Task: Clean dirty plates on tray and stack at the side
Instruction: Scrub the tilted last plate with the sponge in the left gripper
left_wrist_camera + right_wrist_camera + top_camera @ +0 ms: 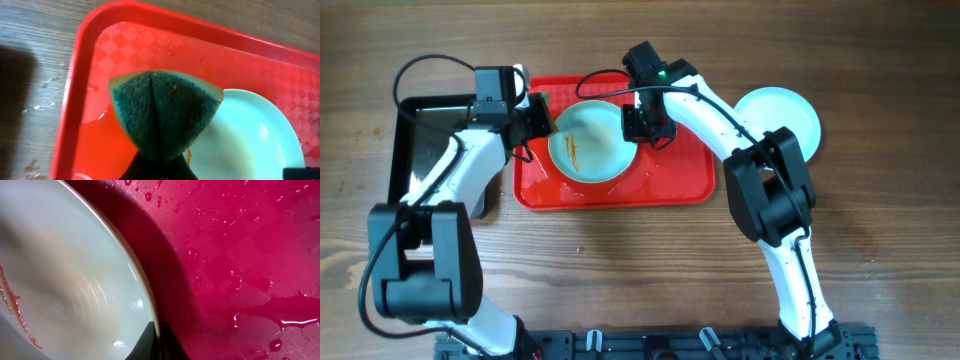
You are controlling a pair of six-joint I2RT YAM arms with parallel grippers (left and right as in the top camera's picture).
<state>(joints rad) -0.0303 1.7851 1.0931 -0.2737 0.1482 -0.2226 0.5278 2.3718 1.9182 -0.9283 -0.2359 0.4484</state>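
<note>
A pale plate [588, 148] with orange-brown sauce streaks is on the red tray [670, 180], tilted. My right gripper [642, 128] is shut on its right rim; the right wrist view shows the fingers [159, 337] pinching the plate's edge [75, 280] above the wet tray [240, 255]. My left gripper [535, 120] is shut on a green scouring sponge [162, 110], folded, held over the tray's left end [85, 75] beside the plate [250, 135]. A clean plate [780, 115] lies on the table right of the tray.
A black metal tray [420, 150] lies on the table left of the red tray. Water drops and puddles [280, 310] cover the red tray. The wooden table [620, 270] stretches in front.
</note>
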